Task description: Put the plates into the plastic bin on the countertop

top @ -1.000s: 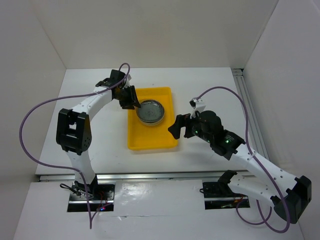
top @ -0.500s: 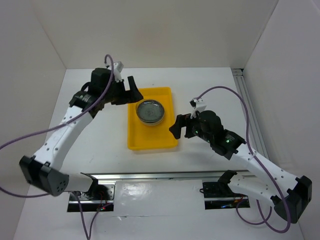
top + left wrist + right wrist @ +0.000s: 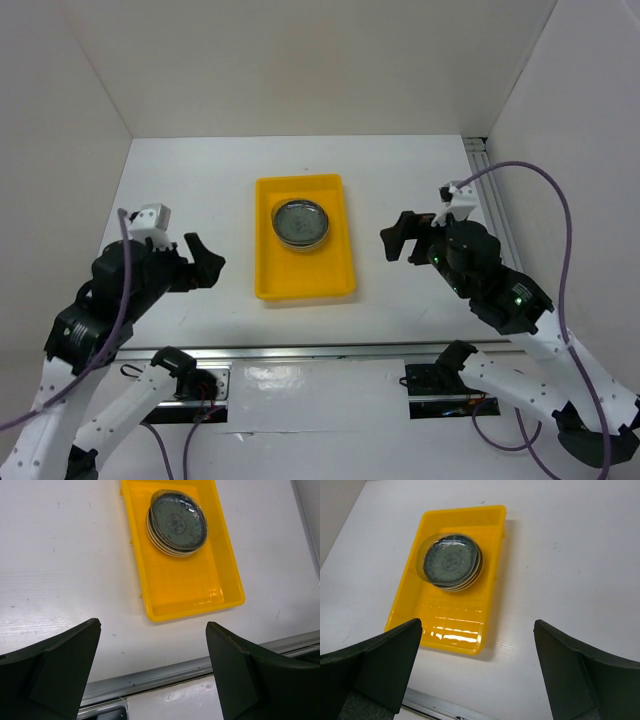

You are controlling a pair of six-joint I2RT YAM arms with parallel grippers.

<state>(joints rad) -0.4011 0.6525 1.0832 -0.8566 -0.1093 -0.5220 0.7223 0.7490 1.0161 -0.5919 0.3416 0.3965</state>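
Observation:
The yellow plastic bin (image 3: pixel 303 240) lies on the white countertop (image 3: pixel 200 190). A stack of small plates (image 3: pixel 300 222) sits in its far half, a dark blue-grey patterned one under clear glass on top. The stack also shows in the left wrist view (image 3: pixel 176 523) and the right wrist view (image 3: pixel 450 563), inside the bin (image 3: pixel 190 587) (image 3: pixel 445 625). My left gripper (image 3: pixel 203 262) is open and empty, left of the bin and above the table. My right gripper (image 3: pixel 397 238) is open and empty, right of the bin. No plate lies outside the bin.
A metal rail (image 3: pixel 300 352) runs along the table's near edge. Another rail (image 3: pixel 490 190) runs along the right side. White walls enclose the back, left and right.
My left arm has pulled away from the bin's far left corner, up and back to the near left. My right gripper has drawn back to the right, away from the bin's edge.

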